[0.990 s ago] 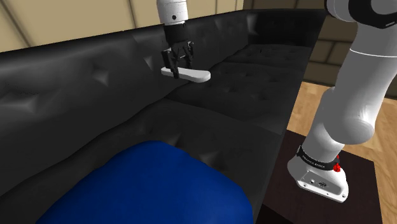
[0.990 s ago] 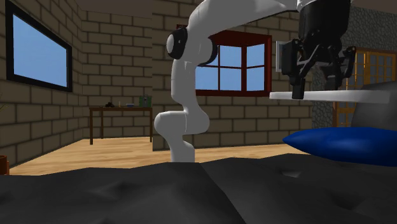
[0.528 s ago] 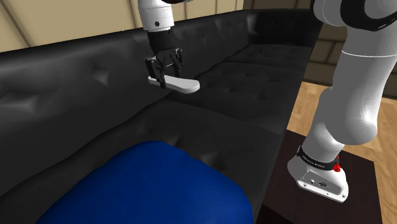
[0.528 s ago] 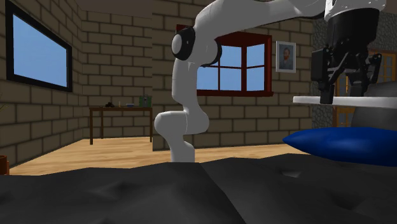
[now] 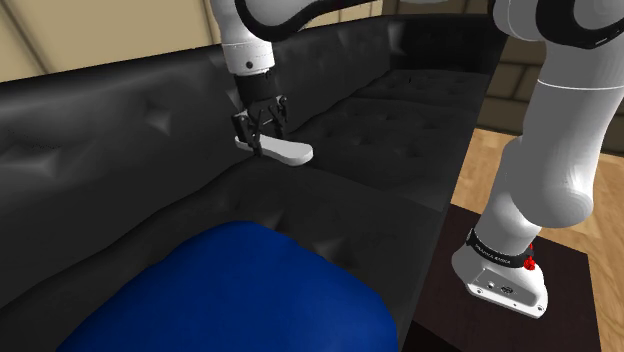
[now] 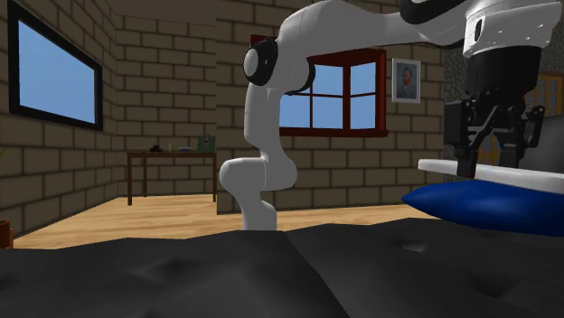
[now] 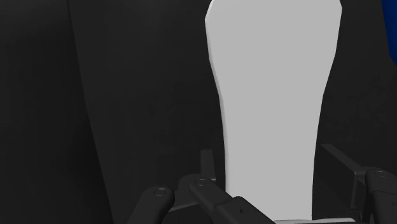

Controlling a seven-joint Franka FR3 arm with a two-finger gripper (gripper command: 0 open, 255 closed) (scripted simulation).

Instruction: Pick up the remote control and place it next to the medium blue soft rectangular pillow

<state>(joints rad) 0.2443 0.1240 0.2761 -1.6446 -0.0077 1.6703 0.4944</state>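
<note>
The remote (image 5: 283, 150) is drawn as a plain pale grey slab. It's up in the air over the black sofa (image 5: 390, 140), roughly above where the seat meets the backrest, not touching the cushions. The gripper (image 5: 262, 140) has it clamped by one end, fingers pressed in on both sides, and the rest pokes out toward the shoulder view's right.

In the wrist view the remote (image 7: 273, 108) runs straight out from between the fingers (image 7: 207, 168), with dark sofa (image 7: 127, 95) under it.

In the second exterior view the remote (image 6: 533, 178) sits a bit tilted in the gripper (image 6: 493, 165), lined up just over the blue pillow (image 6: 488, 206). In the shoulder view the pillow (image 5: 230, 295) lies on the seat nearer the camera, apart from the remote.
</note>
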